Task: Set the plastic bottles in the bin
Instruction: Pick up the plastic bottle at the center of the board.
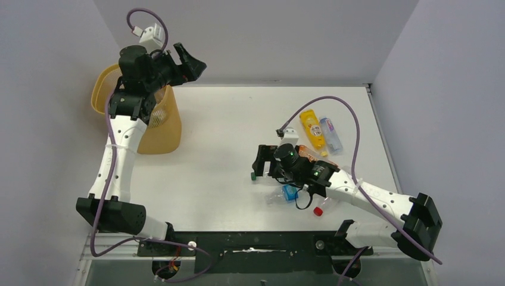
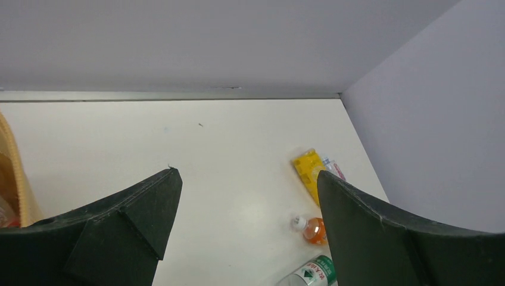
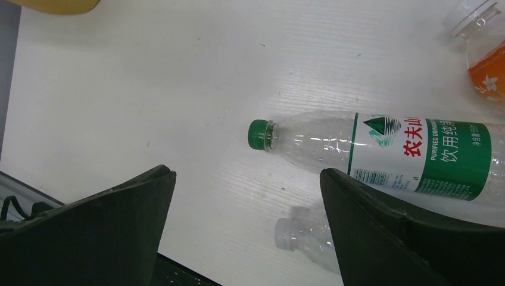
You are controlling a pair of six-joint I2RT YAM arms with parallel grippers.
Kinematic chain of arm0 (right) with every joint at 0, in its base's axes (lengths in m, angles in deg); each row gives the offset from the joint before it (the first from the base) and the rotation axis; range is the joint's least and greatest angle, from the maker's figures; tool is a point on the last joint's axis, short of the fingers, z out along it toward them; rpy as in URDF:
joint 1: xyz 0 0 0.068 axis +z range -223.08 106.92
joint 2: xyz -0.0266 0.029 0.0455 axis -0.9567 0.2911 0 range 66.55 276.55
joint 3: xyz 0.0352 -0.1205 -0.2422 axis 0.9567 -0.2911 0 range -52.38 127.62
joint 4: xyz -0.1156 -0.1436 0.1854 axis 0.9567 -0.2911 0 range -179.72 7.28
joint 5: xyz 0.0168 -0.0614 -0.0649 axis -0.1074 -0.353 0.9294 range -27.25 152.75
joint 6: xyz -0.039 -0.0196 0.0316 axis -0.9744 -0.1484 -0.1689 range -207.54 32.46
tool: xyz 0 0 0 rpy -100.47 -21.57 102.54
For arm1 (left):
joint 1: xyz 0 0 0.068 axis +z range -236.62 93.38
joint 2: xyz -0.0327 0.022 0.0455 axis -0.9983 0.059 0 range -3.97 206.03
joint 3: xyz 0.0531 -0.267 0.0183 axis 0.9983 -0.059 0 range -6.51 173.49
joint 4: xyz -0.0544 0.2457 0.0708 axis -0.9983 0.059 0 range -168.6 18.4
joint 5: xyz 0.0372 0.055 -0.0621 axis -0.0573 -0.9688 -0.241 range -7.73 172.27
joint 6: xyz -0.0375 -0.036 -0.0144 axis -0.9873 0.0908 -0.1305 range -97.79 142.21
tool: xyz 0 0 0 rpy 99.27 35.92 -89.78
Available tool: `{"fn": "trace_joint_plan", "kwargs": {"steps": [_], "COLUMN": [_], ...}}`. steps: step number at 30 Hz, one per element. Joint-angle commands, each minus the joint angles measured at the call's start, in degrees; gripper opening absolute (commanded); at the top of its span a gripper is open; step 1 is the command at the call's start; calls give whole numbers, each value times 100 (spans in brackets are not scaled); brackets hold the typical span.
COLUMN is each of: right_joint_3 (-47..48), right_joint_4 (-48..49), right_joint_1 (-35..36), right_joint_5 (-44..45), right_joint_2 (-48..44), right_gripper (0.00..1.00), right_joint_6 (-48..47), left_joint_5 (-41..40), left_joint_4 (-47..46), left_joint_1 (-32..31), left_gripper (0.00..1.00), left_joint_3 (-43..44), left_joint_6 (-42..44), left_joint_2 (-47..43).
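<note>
The yellow-orange bin (image 1: 162, 128) stands at the far left, its rim edging the left wrist view (image 2: 18, 185). My left gripper (image 1: 192, 62) hangs open and empty above the bin's right side, jaws wide (image 2: 247, 179). My right gripper (image 1: 259, 164) is open low over a lying clear bottle with a green label and cap (image 3: 381, 146); nothing sits between its fingers (image 3: 247, 179). A clear white-capped bottle (image 3: 304, 235) lies by its right finger. An orange bottle (image 3: 488, 65) lies beyond.
A yellow bottle (image 1: 312, 128) and a clear one with a blue label (image 1: 331, 134) lie at the back right. A blue-labelled bottle (image 1: 290, 192) and a red-capped one (image 1: 324, 207) lie by the right arm. Grey walls close the table's back and sides.
</note>
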Motion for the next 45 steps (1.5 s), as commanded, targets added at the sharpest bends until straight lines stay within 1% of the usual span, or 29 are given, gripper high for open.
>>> {"fn": "trace_joint_plan", "kwargs": {"steps": [1,7,11,15,19,22,25,30,36,41,45], "right_joint_3": [14,196,252,265,324,385,473,737,806,799,884], "right_joint_4": [80,-206,-409,-515,-644,-745,-894,-1295,-1467,-1543,-1420], "right_joint_1": [25,42,50,38,21,-78,-281,-983,-2418,-3218,-4115], "right_joint_5": [348,473,603,698,799,874,919,946,325,192,11], "right_joint_2": [-237,-237,-335,-442,-451,-503,-543,-575,-597,-428,-222], "right_gripper": [98,98,98,98,98,98,98,98,98,98,98], "right_joint_6": [99,109,96,82,43,-33,-133,-370,-772,-1061,-1311], "left_joint_5": [-8,118,124,223,254,227,215,265,271,295,329], "left_joint_4": [-291,-455,-347,-369,-341,-289,-387,-515,-689,-776,-833], "left_joint_1": [-389,-938,-1311,-1371,-1599,-1754,-1815,-1834,-1852,-1857,-1860], "left_gripper": [85,85,86,85,86,86,86,86,86,86,86], "left_joint_3": [-181,-446,-401,-452,-365,-346,-516,-801,-1088,-1278,-1351], "left_joint_6": [46,-29,49,-8,-16,31,26,-14,-63,-63,-71], "left_joint_2": [-104,-3,82,138,291,386,365,370,303,273,307]}}
